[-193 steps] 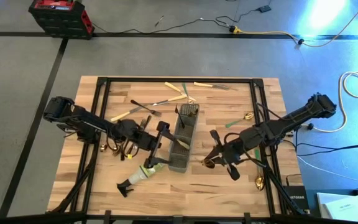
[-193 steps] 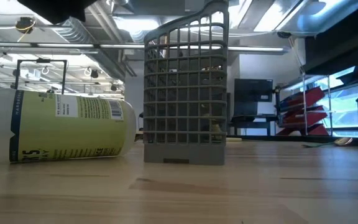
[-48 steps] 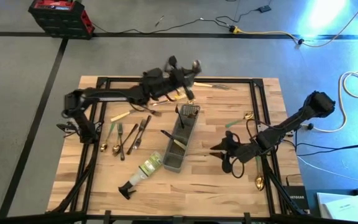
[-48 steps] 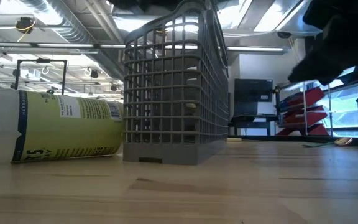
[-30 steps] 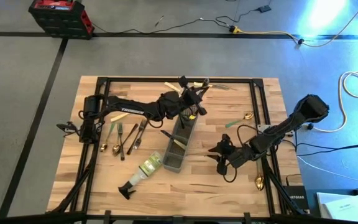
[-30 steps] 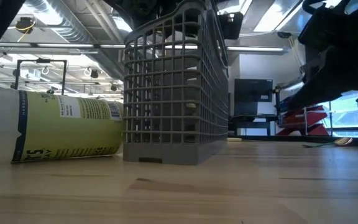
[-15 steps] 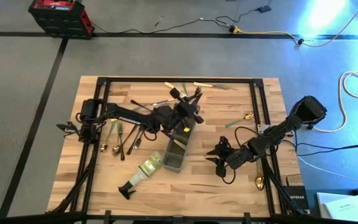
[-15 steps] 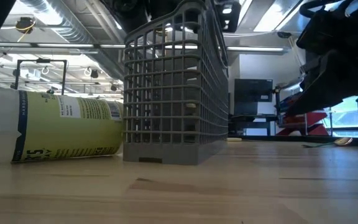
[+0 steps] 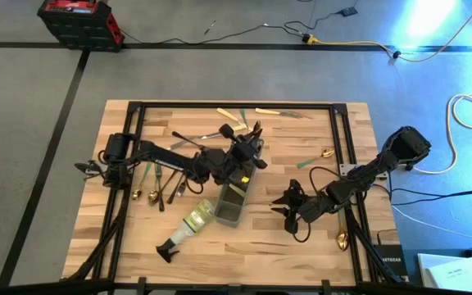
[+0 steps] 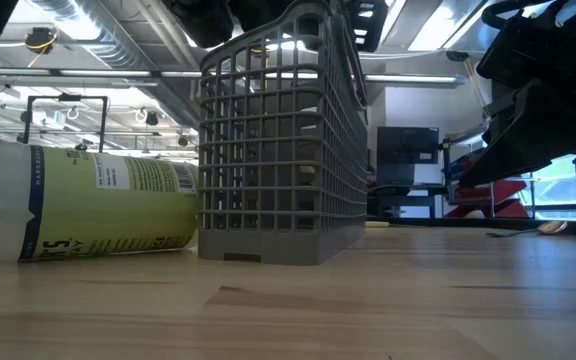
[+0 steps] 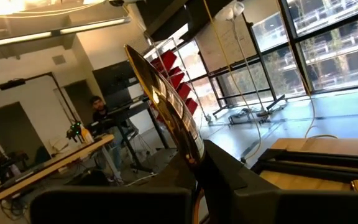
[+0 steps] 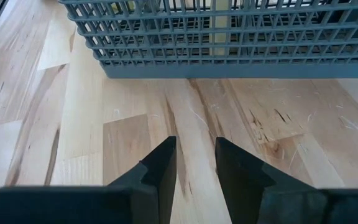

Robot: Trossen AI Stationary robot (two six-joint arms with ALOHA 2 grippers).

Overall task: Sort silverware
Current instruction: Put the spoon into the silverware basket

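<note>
I see my left gripper [image 9: 248, 156] above the caddy's [image 9: 234, 195] upper end, mid-frame, clamped shut on a gold utensil [image 11: 166, 102].

The grey mesh caddy holds a cream-handled piece [image 12: 219, 28]. Loose silverware [image 9: 164, 176] lies at centre left. My right gripper [image 12: 194, 163], right of the caddy, holds nothing, fingers slightly parted.

Silverware's scattered all over the table; a bunch of forks and spoons [image 9: 161, 182] lying flat on the left side; cream-handled pieces [image 9: 267, 111] along the far edge; a gold spoon [image 9: 328, 152] on the right; another gold spoon [image 9: 343, 241] near the front right corner.
</note>
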